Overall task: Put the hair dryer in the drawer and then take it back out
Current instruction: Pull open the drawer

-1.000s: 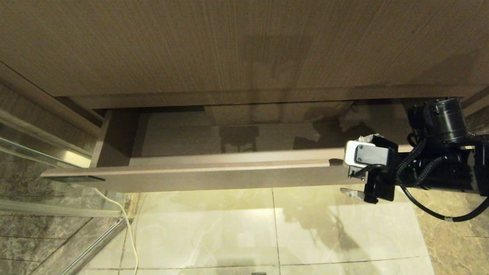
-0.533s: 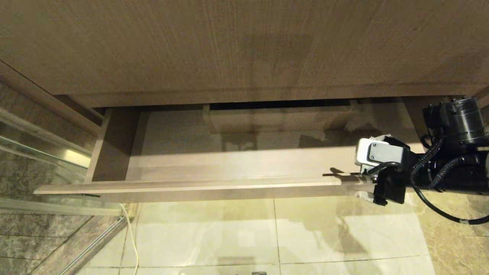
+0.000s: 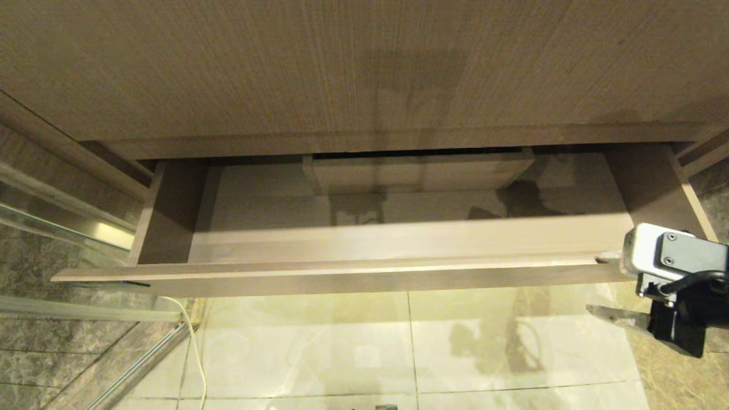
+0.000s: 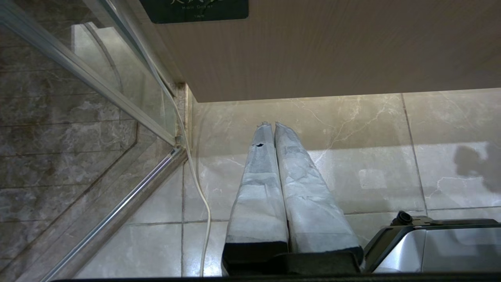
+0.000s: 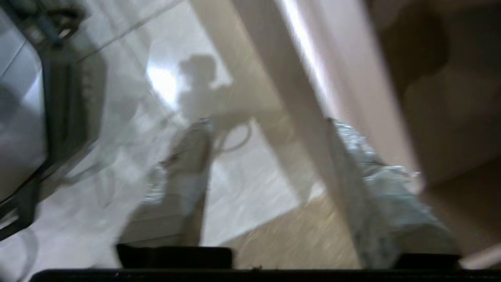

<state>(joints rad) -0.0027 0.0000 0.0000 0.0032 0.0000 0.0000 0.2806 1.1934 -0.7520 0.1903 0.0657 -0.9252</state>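
Two grippers are in view, and neither carries a load. Nearest, over the tiled floor (image 3: 342, 341), the left gripper (image 4: 272, 125) is parked with its fingers pressed together on nothing, kept out of the working area.

At the right end of the drawer (image 3: 342, 279), the right gripper (image 5: 268, 123) is positioned astride the flat, handleless front: one finger is on the floor side, standing apart from the panel, and the other lies against the inner side. The jaws are therefore spread, not clamped. This straddle is judged to be the only purchase a front without a handle allows.

The drawer is drawn out, so its shallow interior is exposed for loading. Further in, the boxed cut-out (image 3: 418, 173) is seen at the back wall, beneath the taller front (image 3: 364, 68).

The hair dryer is shown in none of the views; its location cannot be determined.
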